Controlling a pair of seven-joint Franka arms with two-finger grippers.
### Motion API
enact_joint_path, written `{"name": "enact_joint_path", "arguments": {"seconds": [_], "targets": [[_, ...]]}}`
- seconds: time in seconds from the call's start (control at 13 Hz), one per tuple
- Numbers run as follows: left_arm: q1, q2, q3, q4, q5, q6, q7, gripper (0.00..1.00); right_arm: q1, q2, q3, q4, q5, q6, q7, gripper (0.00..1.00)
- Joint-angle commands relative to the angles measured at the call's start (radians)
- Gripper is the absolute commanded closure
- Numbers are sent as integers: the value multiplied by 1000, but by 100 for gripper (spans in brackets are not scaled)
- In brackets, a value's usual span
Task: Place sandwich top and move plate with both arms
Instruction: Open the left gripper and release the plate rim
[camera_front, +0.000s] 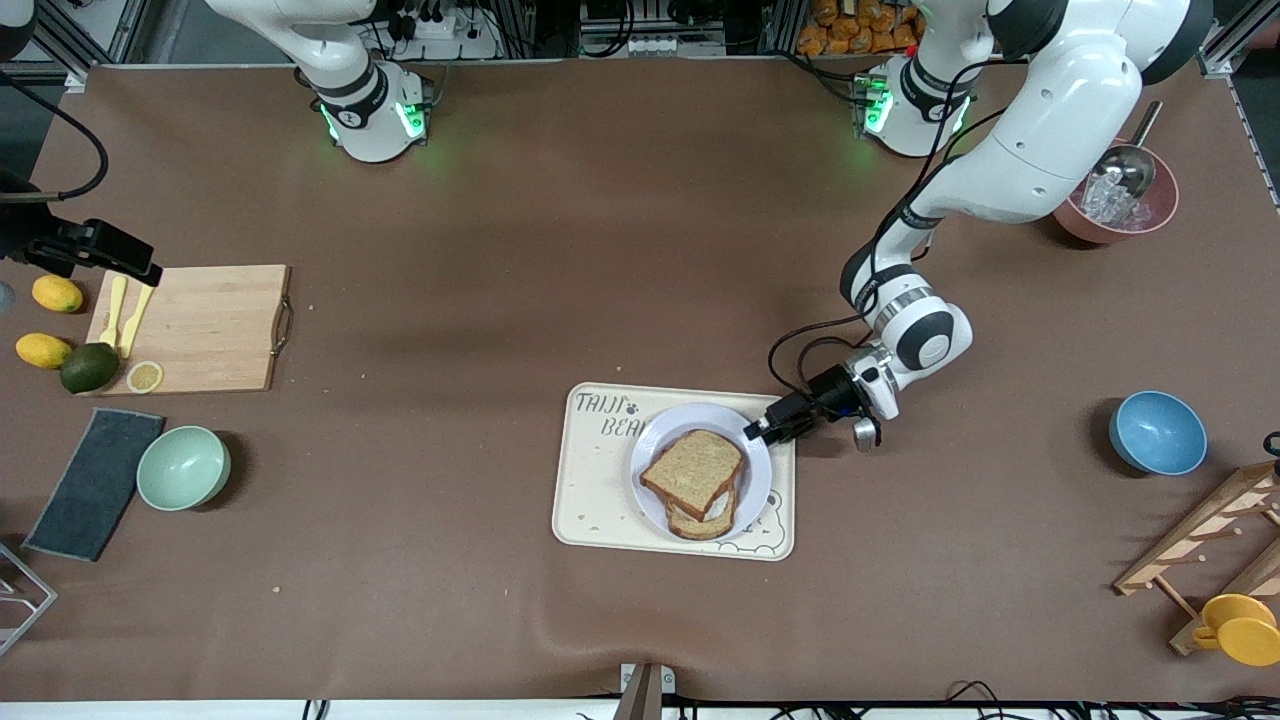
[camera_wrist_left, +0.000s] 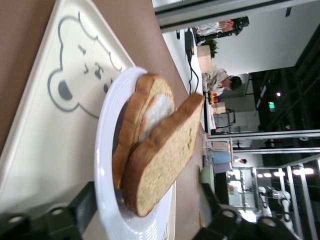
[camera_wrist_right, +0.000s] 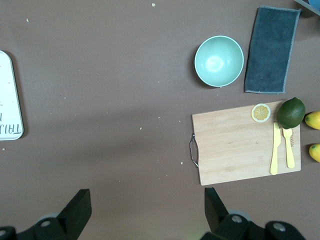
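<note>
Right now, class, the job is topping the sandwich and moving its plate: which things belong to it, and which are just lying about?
Belongs to the job:
- sandwich top, lying on the egg slice
- plate, on the bear tray
- left gripper, fingers open at the plate's rim
- right gripper, open, waiting above the table

Just lying about:
- cutting board
- green bowl
- blue bowl
- grey cloth
</note>
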Motion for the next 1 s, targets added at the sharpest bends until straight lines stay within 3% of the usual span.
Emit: {"name": "enact_joint_path", "arguments": {"seconds": [0.0,0.54,0.93], "targets": [[-11,-84,-16,-20,-12,94,-84,0,-4,-1,2,0,-3,-2,15,0],[-37,-190,-23,-33,-6,353,-112,0,-4,-1,2,0,-3,-2,13,0],[6,-201,-13,-33,230,429,-118,0,-10,-1,2,0,-3,-2,9,0]]}}
